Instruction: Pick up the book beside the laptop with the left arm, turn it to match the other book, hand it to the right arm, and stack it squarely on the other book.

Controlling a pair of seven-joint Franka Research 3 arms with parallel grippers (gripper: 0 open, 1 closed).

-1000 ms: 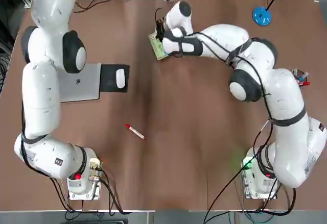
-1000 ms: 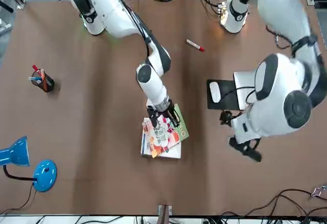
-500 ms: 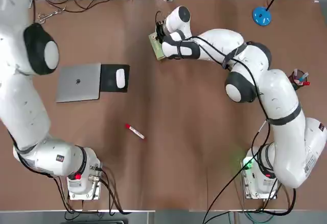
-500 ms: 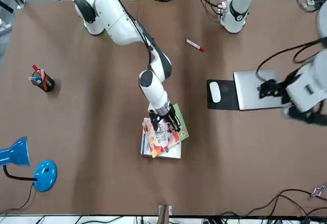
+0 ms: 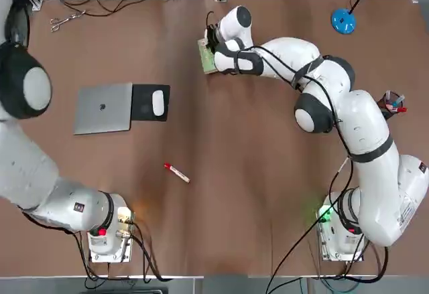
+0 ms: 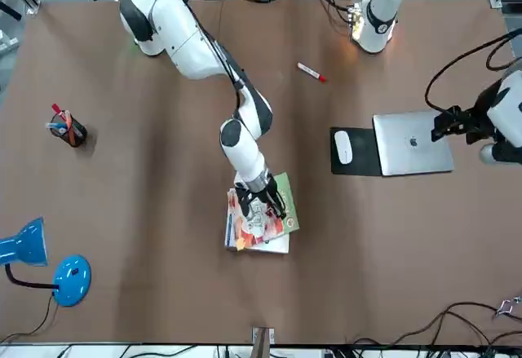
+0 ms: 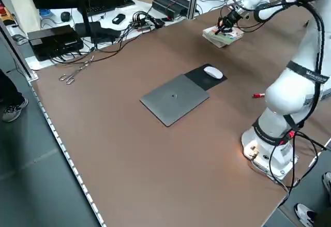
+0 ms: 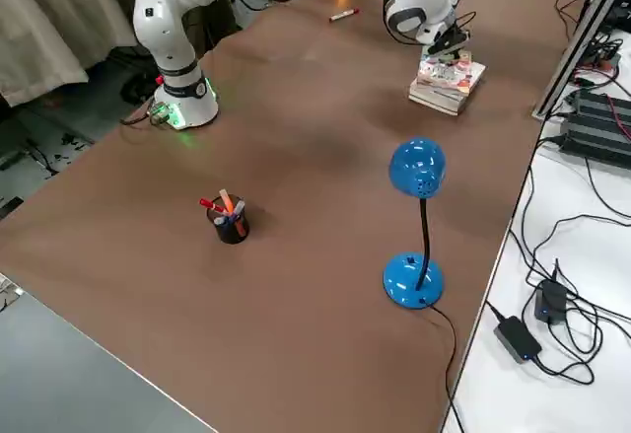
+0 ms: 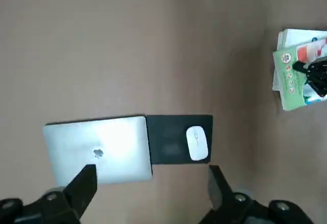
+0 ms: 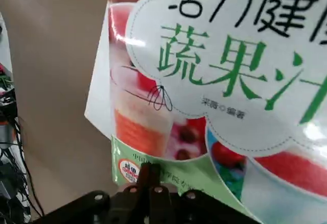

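Observation:
The colourful book (image 6: 249, 224) lies on top of the other book (image 6: 258, 247), the white one, at the far middle of the table, turned a little off its edges. My right gripper (image 6: 272, 204) is shut, its closed fingertips (image 10: 151, 172) resting on the green band of the book (image 10: 230, 55). The book's green end also shows beside the right wrist in the top view (image 5: 207, 57). My left gripper (image 9: 150, 173) hangs open and empty high above the silver laptop (image 9: 97, 150), far from both books. In the front view the left gripper (image 6: 450, 123) is beside the laptop (image 6: 412, 143).
A black mouse pad with a white mouse (image 5: 151, 102) adjoins the laptop (image 5: 102, 108). A red pen (image 5: 177, 172) lies mid-table. A blue lamp (image 5: 343, 19) and a pen cup (image 5: 392, 102) stand on the right side, scissors (image 5: 64, 19) at the far left.
The left arm has swung up and away from the table's middle, out past the laptop. The colourful book has turned under the right gripper, closer to square with the white book.

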